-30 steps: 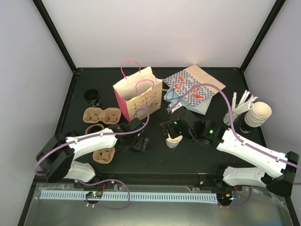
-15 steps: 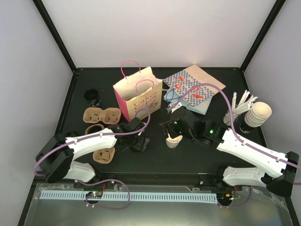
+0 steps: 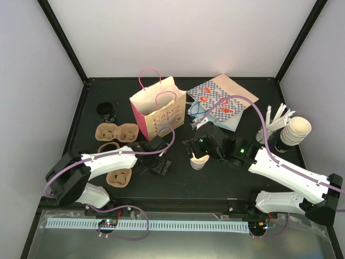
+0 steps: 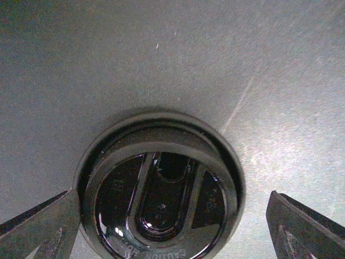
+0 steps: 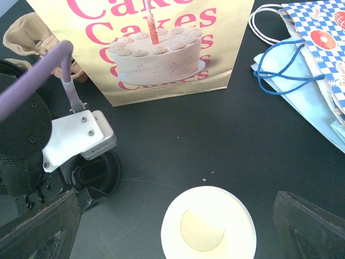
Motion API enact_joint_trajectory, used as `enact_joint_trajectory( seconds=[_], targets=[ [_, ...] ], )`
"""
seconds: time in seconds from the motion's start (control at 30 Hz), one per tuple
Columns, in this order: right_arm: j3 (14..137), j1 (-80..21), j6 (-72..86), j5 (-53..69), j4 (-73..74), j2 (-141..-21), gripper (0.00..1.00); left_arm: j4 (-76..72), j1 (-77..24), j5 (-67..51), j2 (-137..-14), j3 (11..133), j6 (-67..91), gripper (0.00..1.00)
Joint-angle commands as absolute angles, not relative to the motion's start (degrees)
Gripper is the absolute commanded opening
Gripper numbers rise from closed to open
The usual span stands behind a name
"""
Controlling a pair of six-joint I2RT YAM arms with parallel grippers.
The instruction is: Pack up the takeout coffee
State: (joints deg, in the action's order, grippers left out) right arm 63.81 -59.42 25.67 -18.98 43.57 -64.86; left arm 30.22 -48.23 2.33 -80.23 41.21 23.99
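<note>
The takeout coffee [image 3: 200,161] is a small white paper cup with a cream inside, standing open and upright on the black table. In the right wrist view the cup [image 5: 209,229] sits between the spread fingers of my right gripper [image 5: 177,198], which is open and well above it [image 3: 197,150]. The pink cake bag [image 3: 157,108] stands upright behind, and shows in the right wrist view [image 5: 156,48]. My left gripper [image 4: 173,198] is open, its fingers on either side of a black lid [image 4: 159,202] that lies flat on the table. From above the left gripper [image 3: 152,164] is left of the cup.
A stack of cream cups [image 3: 295,132] and white stirrers [image 3: 280,116] are at the right edge. Blue checkered bags [image 3: 221,105] lie behind the cup. Brown cup carriers [image 3: 116,132] [image 3: 119,177] and a small black cup [image 3: 107,111] are at the left.
My left arm has shifted slightly, with its gripper still over the black lid. The right arm and the cup have not moved.
</note>
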Motion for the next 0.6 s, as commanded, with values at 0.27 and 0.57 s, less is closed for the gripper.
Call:
enact_joint_trajectory(
  seconds=[0.27,0.57],
  targets=[
    [63.3,-59.2,26.5,-18.6,41.8,-64.8,1.0,31.7,-48.5,3.1,-80.9,41.5,24.4,0.97],
    [63.3,-59.2,26.5,-18.2,41.7,-65.1,1.0,32.7,-48.5,3.9,-81.3,41.3,24.6,0.95]
  ],
)
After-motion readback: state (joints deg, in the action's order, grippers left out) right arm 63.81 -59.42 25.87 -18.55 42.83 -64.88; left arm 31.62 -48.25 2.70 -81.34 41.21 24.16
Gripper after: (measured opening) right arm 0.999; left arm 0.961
